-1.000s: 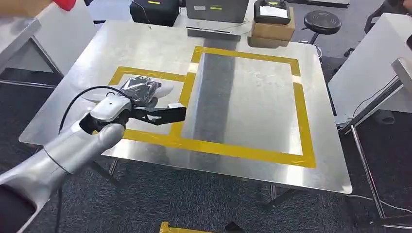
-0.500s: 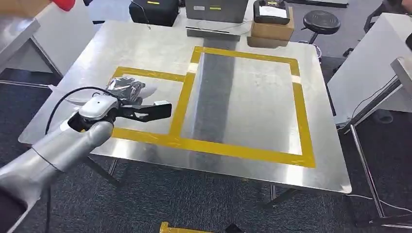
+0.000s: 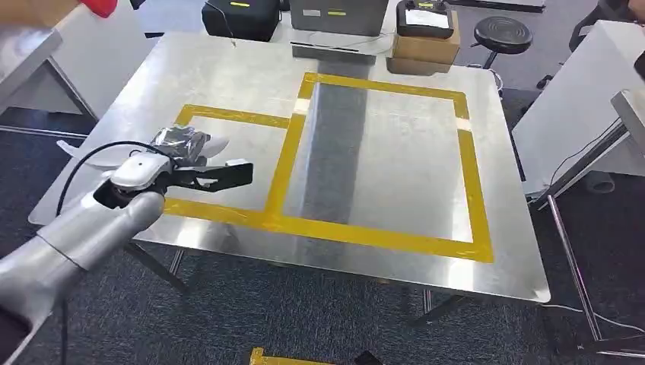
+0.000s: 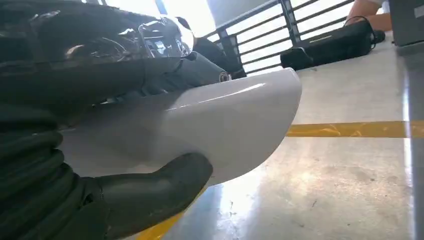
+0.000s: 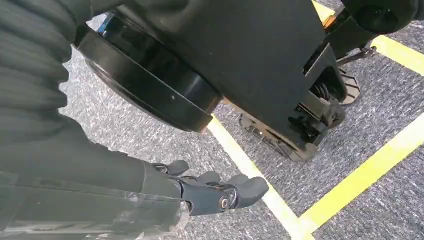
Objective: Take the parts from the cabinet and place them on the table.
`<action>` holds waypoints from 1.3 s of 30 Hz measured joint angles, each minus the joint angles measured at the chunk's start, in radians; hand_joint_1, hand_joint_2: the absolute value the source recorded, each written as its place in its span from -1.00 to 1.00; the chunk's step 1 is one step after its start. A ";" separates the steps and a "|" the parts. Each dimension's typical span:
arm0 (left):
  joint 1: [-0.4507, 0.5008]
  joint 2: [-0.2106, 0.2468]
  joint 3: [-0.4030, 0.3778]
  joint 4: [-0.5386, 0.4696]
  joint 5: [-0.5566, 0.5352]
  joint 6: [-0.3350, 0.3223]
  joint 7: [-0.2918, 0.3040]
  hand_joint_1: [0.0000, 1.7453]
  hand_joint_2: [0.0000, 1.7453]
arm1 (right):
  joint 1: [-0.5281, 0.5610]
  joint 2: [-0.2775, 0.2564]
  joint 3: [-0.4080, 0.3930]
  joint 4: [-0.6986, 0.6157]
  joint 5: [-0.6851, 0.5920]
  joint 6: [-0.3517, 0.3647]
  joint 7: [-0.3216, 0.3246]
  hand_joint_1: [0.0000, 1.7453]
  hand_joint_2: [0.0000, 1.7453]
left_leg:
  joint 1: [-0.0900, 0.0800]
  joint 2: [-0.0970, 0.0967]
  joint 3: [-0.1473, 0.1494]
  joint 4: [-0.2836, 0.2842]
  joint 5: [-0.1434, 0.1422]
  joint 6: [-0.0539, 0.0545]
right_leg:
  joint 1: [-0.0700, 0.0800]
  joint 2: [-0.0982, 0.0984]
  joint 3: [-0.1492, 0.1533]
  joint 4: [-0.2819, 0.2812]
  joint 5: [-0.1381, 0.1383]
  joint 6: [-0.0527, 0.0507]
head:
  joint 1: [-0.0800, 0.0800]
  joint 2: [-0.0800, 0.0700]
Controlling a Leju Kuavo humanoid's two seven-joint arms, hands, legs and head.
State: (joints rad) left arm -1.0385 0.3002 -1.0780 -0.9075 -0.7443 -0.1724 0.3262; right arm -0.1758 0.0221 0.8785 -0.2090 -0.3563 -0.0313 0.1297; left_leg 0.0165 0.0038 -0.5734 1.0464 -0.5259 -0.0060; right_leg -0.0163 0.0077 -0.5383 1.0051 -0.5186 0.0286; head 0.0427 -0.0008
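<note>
My left hand [image 3: 179,169] grips a white part [image 4: 220,125], above the table [image 3: 228,76] inside the small yellow-taped square [image 3: 228,163]. My right hand [image 5: 220,192] hangs beside me holding nothing, fingers slightly curled.

White part [image 4: 220,125] partly behind left robot hand [image 4: 100,150], fingertip contact unclear.

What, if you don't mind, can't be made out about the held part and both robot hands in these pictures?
- White part: head view, mostly hidden by the left robot hand.
- Whether it touches the table: left wrist view, contact hidden behind the part.
- Right robot hand: right wrist view, partly hidden by its cover.
</note>
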 joint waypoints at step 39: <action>0.004 0.000 0.007 0.007 0.012 0.036 -0.009 1.00 1.00 | 0.000 0.000 0.000 0.000 -0.015 0.000 0.000 -1.00 1.00 | 0.000 -0.010 0.000 0.000 0.000 0.000 | 0.000 -0.001 0.000 0.000 0.000 0.000 | 0.000 0.000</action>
State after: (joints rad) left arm -1.0347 0.3002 -1.0712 -0.9010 -0.7324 -0.1366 0.3174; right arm -0.1755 0.0217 0.8789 -0.2090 -0.3708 -0.0317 0.1297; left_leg 0.0165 -0.0066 -0.5734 1.0465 -0.5258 -0.0060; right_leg -0.0163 0.0071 -0.5381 1.0051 -0.5185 0.0287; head 0.0423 -0.0008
